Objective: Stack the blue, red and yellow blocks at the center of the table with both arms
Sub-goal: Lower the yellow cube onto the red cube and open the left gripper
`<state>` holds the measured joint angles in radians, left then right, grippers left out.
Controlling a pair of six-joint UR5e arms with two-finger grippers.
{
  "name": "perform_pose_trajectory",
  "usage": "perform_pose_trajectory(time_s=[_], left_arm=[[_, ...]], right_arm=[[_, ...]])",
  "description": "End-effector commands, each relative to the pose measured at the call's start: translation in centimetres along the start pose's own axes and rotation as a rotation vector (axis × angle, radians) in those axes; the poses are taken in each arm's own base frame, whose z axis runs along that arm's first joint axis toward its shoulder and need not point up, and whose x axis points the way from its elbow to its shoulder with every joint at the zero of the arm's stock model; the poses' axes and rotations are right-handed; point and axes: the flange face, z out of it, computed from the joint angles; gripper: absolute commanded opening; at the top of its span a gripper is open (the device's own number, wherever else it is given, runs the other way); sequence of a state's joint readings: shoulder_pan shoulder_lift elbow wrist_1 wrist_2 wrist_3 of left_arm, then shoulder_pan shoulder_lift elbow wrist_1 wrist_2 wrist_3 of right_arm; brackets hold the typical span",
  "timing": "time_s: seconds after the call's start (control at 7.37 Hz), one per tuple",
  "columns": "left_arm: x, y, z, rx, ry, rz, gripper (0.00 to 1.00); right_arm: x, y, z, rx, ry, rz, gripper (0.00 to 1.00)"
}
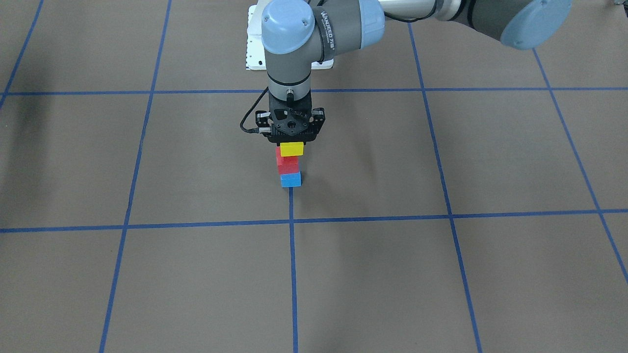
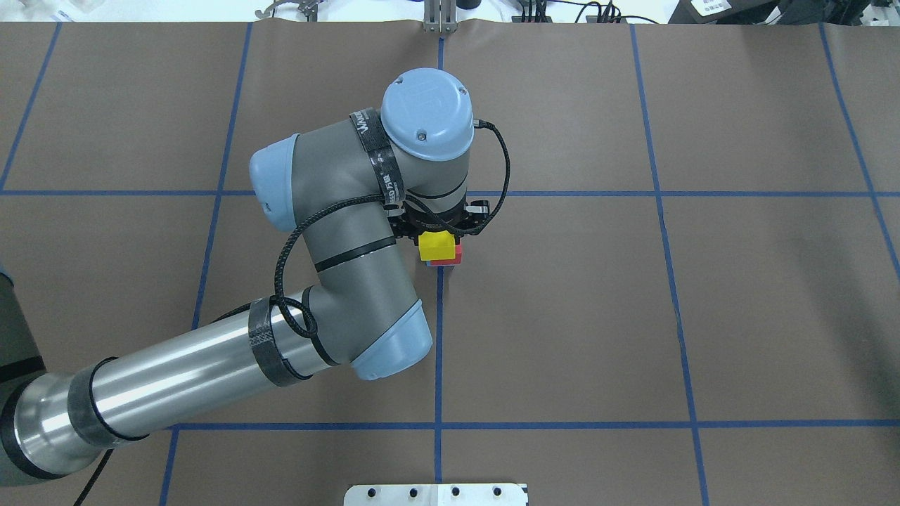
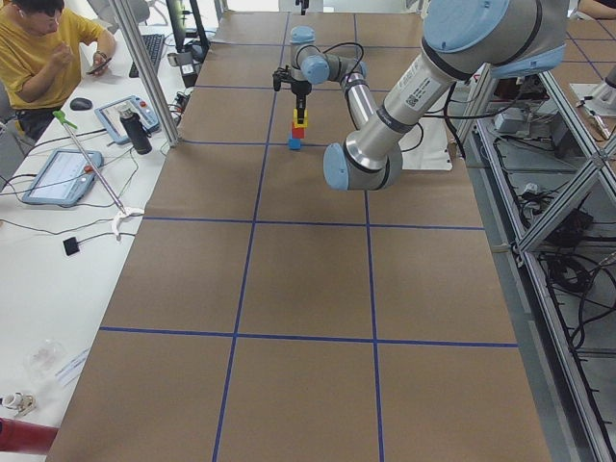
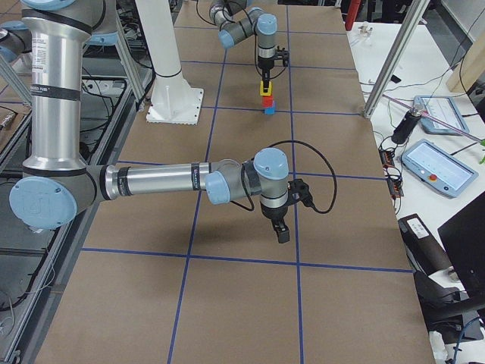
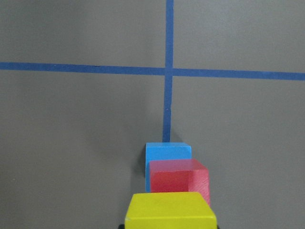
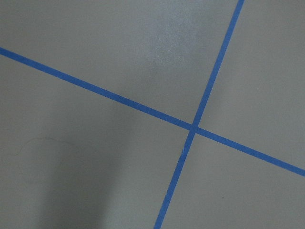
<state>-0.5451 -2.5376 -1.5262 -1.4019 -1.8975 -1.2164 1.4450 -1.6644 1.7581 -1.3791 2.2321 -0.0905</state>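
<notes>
Yellow block in left gripper

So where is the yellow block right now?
The yellow block is near the middle of the front-facing view, on top of the red block, which sits on the blue block, gripped by the left hand.

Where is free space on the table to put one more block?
The brown squares just on the robot's right of the stack are bare, and the row toward the operators too. It is crowded on the centre line, where the left claw grips the yellow block, and under the left arm.
</notes>
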Motion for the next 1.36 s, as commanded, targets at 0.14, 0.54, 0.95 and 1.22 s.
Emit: perform_pose_trajectory(time_s=[0.14, 0.54, 0.95, 1.22], left_arm=[[1.4, -0.73, 0.7, -0.007, -0.019, -0.007, 0.39], [1.6, -0.89, 0.54, -0.005, -0.02, -0.005, 0.4], [1.22, -1.3, 0.99, -0.006, -0.031, -0.006, 0.4], [1.11, -1.47, 1.23, -0.007, -0.036, -0.009, 0.46]], right_arm=[[-0.02, -0.08, -0.03, 0.001, 0.0, -0.001, 0.99], [-0.05, -0.23, -0.09, 0.001, 0.0, -0.001, 0.99], [-0.03, -0.29, -0.07, 0.001, 0.0, -0.001, 0.99], [-0.07, -0.32, -0.13, 0.002, 0.0, -0.002, 0.99]])
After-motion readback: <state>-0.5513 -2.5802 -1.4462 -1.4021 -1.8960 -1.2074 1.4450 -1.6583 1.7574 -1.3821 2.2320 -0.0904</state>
